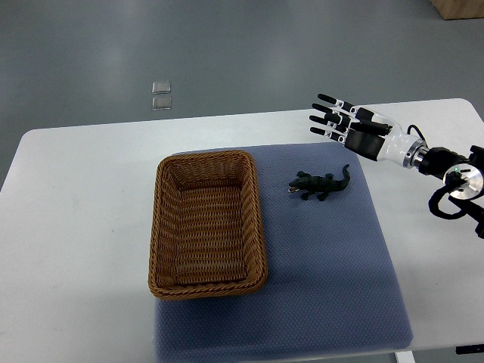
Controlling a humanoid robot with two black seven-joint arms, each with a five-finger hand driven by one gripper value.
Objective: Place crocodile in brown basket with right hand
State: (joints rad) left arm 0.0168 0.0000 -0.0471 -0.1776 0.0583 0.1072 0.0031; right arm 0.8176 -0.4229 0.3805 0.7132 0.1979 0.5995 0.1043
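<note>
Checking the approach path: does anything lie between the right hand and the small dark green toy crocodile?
Nothing. In the top view, only bare blue mat and white table separate right hand from crocodile.

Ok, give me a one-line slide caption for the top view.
Right hand hovers open near a toy crocodile lying on the blue mat beside a brown basket.

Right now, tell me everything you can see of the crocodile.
The crocodile is a dark green toy, plastic or rubber by its look, lying on its belly with legs splayed. Its head points left toward the brown basket, and its tail curves up to the right. It rests on the blue-grey mat, apart from the basket. Nothing else touches it; the open right hand is off to its upper right.
</note>
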